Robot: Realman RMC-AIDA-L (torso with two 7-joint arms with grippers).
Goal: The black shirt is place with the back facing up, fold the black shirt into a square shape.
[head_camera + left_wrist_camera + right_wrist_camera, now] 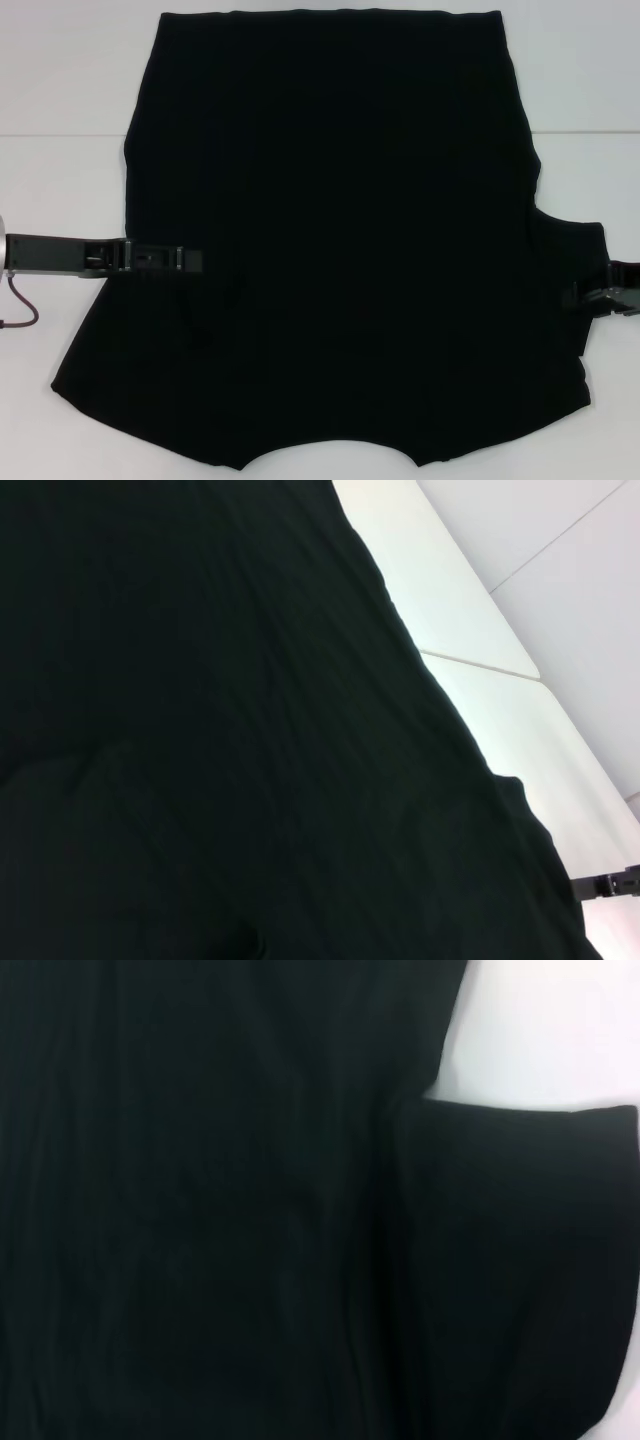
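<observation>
The black shirt [330,240] is spread flat on the white table [60,90], plain side up, no lettering seen, collar end nearest the robot and hem at the far side. The right sleeve [575,265] is laid out to the side; the left sleeve is not seen spread out (possibly already tucked, cannot be told). The left gripper [165,258] is reached in over the shirt's left edge, raised well above the table; whether its fingers are parted or clenched cannot be told, and no pinched fabric is made out. The right gripper [600,295] is sat at the right sleeve's outer edge, grip state likewise not shown. The step in hand is judged to be a side fold, likely barely begun. To be done well: the edge should be pinched through the full layer, lifted only slightly, and carried across in a straight line toward the midline so the crease runs parallel to the side seam; the sleeve should be brought in flat, without bunching, before lengthwise halving is attempted.
</observation>
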